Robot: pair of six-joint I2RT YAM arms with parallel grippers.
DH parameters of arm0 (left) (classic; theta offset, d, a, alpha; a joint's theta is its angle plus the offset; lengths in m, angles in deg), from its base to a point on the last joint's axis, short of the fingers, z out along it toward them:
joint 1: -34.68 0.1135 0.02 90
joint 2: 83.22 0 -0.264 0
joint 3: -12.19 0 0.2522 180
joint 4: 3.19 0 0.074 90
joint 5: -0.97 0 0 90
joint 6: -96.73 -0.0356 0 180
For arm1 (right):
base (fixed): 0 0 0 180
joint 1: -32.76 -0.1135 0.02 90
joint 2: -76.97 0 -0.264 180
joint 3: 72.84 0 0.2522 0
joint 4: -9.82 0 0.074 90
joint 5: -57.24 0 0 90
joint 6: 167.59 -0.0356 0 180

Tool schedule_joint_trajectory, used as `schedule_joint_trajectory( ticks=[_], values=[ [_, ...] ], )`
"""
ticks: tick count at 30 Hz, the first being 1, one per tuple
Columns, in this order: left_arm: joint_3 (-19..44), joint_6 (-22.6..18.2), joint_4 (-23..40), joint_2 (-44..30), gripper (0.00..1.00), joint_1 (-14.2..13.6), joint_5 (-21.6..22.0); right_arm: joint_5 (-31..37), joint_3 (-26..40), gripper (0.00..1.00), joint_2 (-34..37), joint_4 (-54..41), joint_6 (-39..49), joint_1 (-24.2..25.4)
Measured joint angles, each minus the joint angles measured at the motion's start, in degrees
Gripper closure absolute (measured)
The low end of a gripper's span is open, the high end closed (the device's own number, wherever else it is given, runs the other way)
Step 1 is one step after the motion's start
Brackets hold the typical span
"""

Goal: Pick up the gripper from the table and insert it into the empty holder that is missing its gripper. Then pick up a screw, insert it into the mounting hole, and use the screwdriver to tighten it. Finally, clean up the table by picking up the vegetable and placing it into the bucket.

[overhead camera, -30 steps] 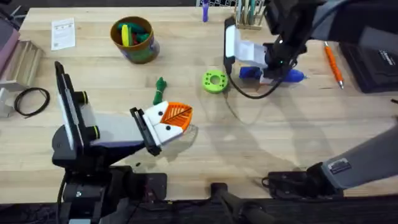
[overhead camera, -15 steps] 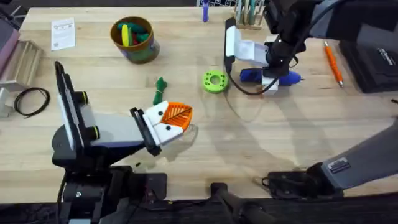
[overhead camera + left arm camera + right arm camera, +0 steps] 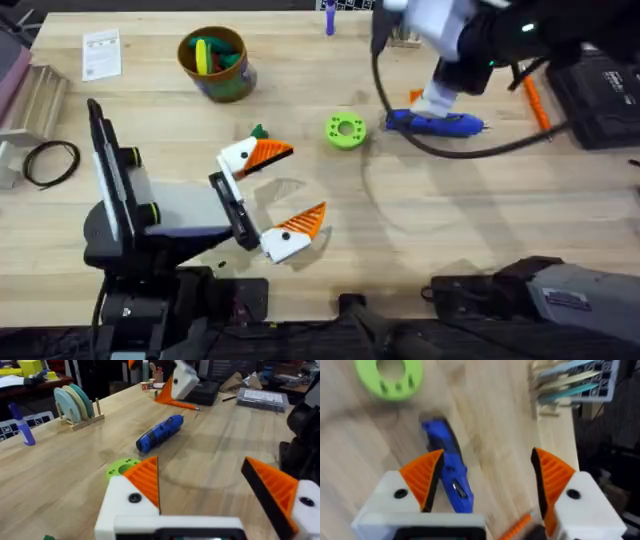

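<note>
The thick bright-blue powered screwdriver [image 3: 432, 122] lies flat, long axis across the table, beneath the spread right gripper [image 3: 487, 480], while the left gripper [image 3: 272, 194] gapes wide.

Even, bright overhead light on the wooden table [image 3: 400, 240]; soft arm shadows (faint, diffuse) fall just beside the screwdriver [image 3: 435, 123], itself motion-blurred in the right wrist view.

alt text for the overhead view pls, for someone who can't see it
Left tool hangs open above the wooden table, its white-and-orange fingers spread wide. Right tool hovers over the blue screwdriver lying beside a lime-green ring; a bucket stands at the far left.
</note>
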Motion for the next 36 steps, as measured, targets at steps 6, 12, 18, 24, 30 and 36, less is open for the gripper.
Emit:
schedule_joint_trajectory(
  ticks=[6,12,18,24,30,36],
  values=[
    [-0.13,2.74,-1.77,-0.01,0.014,0.00,2.23,-7.57,0.00,0.011,-6.36,3.16,-12.14,-0.09],
    [-0.17,5.76,-6.58,-0.01,0.015,0.00,9.98,-9.72,0.00,0.010,-14.32,-3.50,-19.45,0.15],
    [-0.17,6.34,-6.67,-0.01,0.015,0.00,20.83,-10.48,-3.90,0.011,-22.96,-5.98,-23.67,1.24],
    [0.73,6.25,-5.75,-0.01,0.015,0.00,30.74,-11.09,-17.07,0.011,-31.08,5.34,-30.28,1.24],
    [7.63,4.19,1.84,-1.97,0.015,0.00,37.53,-11.13,-25.05,0.011,-36.58,12.03,-37.53,1.24],
    [20.42,-0.41,9.05,-14.01,0.015,0.00,43.52,-11.27,-25.42,0.010,-37.17,12.36,-40.63,1.24]
  ],
)
